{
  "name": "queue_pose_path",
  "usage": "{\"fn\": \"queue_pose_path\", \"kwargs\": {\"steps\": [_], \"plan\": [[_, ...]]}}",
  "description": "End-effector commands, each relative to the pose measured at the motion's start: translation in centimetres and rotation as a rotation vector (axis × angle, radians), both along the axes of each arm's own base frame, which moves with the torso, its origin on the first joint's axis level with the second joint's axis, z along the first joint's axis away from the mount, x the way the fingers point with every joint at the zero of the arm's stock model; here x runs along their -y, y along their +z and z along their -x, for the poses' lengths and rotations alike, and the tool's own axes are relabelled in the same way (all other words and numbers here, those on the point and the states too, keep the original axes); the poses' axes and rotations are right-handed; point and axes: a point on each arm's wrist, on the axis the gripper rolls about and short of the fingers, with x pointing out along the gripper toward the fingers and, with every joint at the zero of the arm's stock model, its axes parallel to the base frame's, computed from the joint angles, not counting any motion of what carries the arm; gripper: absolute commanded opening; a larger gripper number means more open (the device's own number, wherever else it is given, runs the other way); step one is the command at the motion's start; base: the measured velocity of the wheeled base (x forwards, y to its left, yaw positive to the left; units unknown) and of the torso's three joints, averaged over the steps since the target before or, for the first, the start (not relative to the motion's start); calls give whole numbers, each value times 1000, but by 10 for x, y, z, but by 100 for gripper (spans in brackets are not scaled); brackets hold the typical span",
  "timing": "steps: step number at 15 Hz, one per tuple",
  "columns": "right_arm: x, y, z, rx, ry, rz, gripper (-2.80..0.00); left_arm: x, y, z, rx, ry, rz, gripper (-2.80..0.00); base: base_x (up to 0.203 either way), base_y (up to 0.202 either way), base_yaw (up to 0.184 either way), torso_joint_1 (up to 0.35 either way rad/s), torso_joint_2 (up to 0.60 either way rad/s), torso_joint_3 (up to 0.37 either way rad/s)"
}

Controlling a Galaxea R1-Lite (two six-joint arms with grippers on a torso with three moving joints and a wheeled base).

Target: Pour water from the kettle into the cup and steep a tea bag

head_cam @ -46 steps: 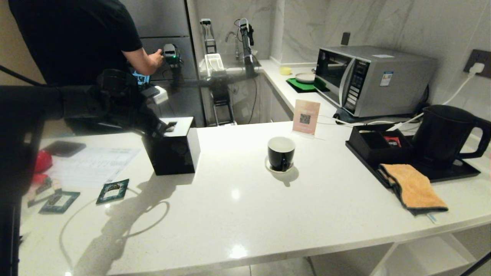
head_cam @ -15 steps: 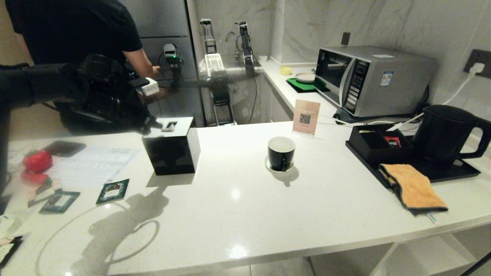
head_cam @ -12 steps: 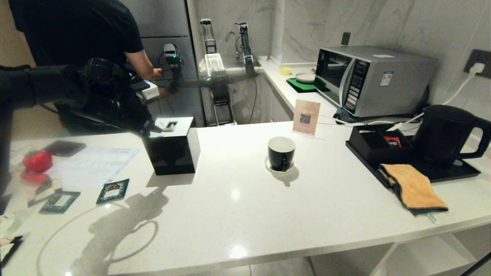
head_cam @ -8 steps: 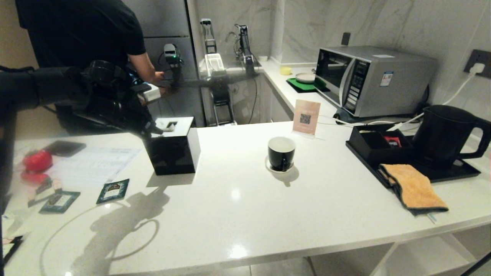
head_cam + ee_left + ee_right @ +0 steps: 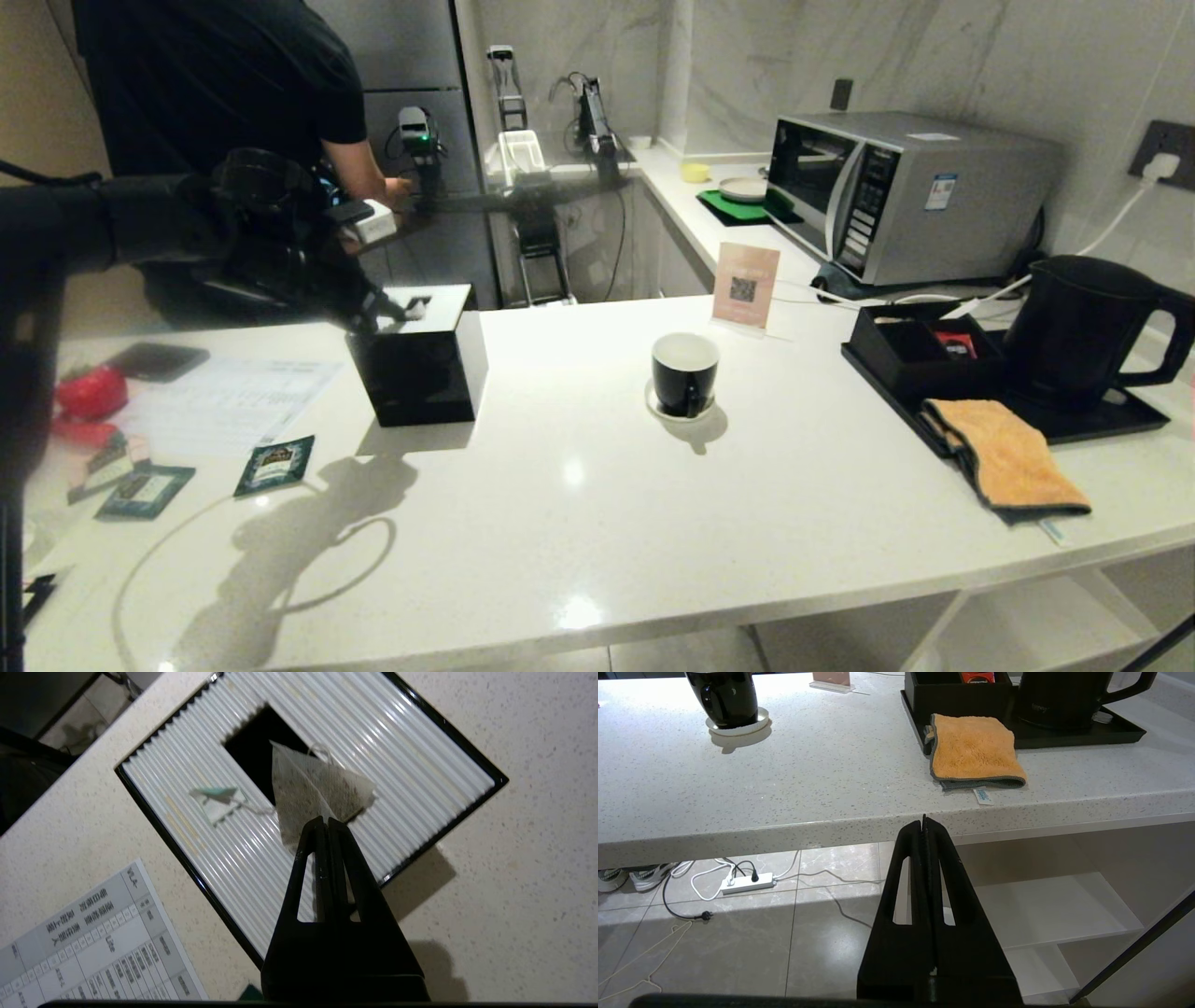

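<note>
My left gripper (image 5: pixel 322 820): jaws pressed together on a corner of the tea bag (image 5: pixel 317 788).
Tea bag: hangs over the slot of the black box (image 5: pixel 420 732), its tag on the ribbed lid.
My right gripper (image 5: pixel 924 819): jaws together, empty, below the counter (image 5: pixel 831 788) edge.
Cup (image 5: pixel 684 373): mid-counter.
Kettle (image 5: pixel 1083 327): far right.

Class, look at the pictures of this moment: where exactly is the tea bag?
The tea bag is pinched in the shut left gripper, over the slot in the ribbed white top of the black box, at the counter's left, left of the cup.
</note>
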Motion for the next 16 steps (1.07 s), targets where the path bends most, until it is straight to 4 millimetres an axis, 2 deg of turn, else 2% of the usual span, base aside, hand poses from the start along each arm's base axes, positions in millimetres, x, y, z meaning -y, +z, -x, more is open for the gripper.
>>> {"fn": "queue_pose_path", "kwargs": {"steps": [1,12,16], "plan": [[0,0,0,-1,0,0,-280,1,-5,-5,10,-9,5,-280,0,0,0,0,0,0],[0,0,0,-1,0,0,-280,8,-22,-18,19,-30,0,-280,0,0,0,0,0,0],[0,0,0,-1,0,0,-280,7,-22,-21,40,-27,-2,-280,0,0,0,0,0,0]]}}
